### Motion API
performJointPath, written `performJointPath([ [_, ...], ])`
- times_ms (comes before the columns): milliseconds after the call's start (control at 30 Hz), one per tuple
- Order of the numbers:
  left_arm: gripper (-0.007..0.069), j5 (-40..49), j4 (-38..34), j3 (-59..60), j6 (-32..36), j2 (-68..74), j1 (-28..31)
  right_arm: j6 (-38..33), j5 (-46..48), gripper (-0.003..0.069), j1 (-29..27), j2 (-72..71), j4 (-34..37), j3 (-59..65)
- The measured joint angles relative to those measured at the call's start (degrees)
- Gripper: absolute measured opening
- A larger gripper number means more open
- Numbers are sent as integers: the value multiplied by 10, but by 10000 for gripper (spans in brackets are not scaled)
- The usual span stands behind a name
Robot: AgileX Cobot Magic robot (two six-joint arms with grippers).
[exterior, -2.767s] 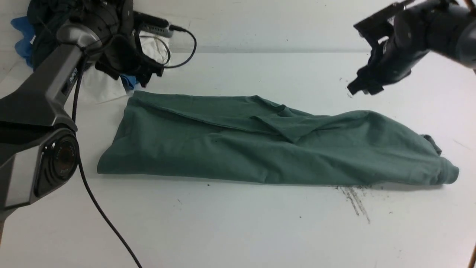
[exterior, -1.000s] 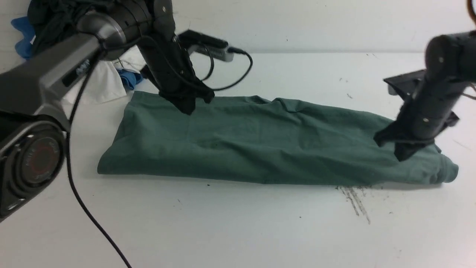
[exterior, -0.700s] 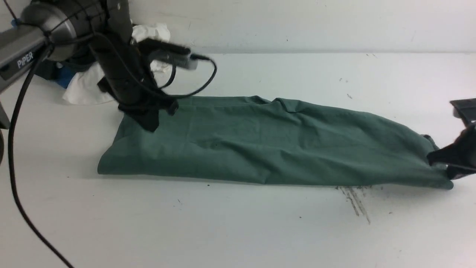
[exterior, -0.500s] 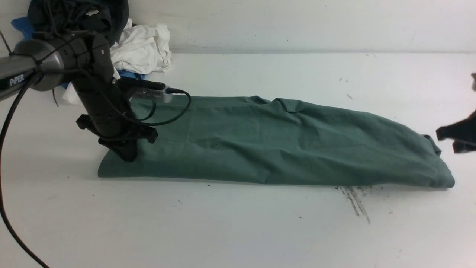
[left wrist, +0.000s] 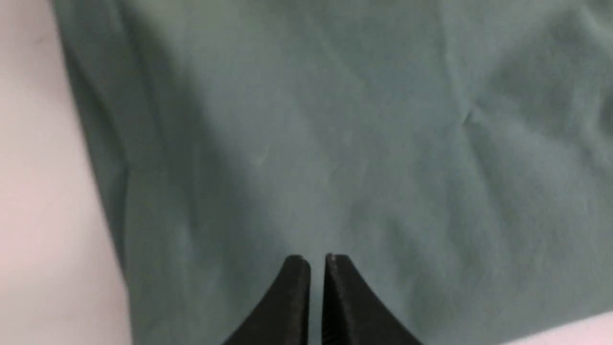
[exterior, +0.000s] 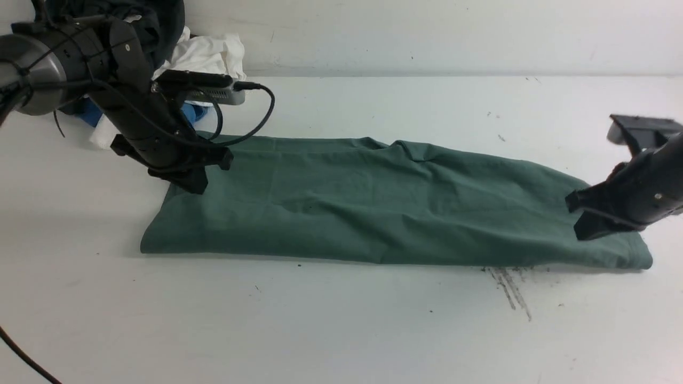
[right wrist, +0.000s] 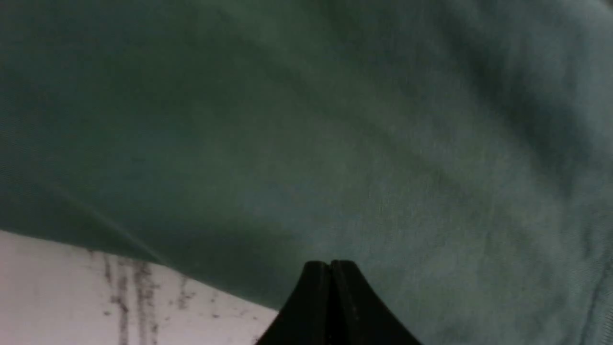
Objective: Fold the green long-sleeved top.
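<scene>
Top point(exterior: 373, 208) smoothed flat now! Left claw point(exterior: 195, 184) back at its far-left corner, right claw point(exterior: 586, 232) back over its right end, both closed, empty. Next fold looks ready.

At ten o'clock the left gripper point(exterior: 195, 185) covers the far corner of the green long-sleeved top point(exterior: 373, 208), and its arm hides much of the blue garment point(exterior: 82, 109) and the white garment point(exterior: 208, 50) — the black garment point(exterior: 160, 16) runs off the frame. At three o'clock the right gripper point(exterior: 585, 232) masks the top's end, its arm cut off. Both wrist views are blurred — whether either tip touches cloth cannot be told.
</scene>
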Motion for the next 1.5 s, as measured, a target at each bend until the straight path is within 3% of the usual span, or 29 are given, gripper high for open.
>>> performJointPath([
  [167, 26, -49, 0, 0, 10, 53, 17, -2, -27, -13, 0, 50, -16, -3],
  [400, 26, -38, 4, 1, 12, 48, 52, 4, -47, -13, 1, 41, -44, -4],
  [600, 26, 9, -18, 1, 26, -71, 77, 4, -49, -13, 1, -57, -53, 0],
  [767, 26, 5, -96, 25, 88, -202, 71, 7, -48, 3, -7, -103, -60, 0],
  [933, 26, -46, -219, 115, 180, -384, 60, 46, -32, 168, -53, -75, -64, 0],
  [967, 26, -59, -232, 146, 199, -423, 60, 58, -32, 244, -63, -61, -65, 0],
  [1200, 26, -139, -242, 297, 298, -637, 60, 98, -39, 571, -82, 9, -70, 0],
  [1267, 26, -178, -242, 352, 333, -699, 60, 107, -42, 615, -82, 35, -59, 0],
  [1367, 26, -222, -242, 400, 349, -754, 60, 112, -48, 620, -82, 49, -39, -2],
  [1500, 26, -282, -243, 473, 350, -825, 60, 106, -64, 537, -79, 54, -10, -4],
])
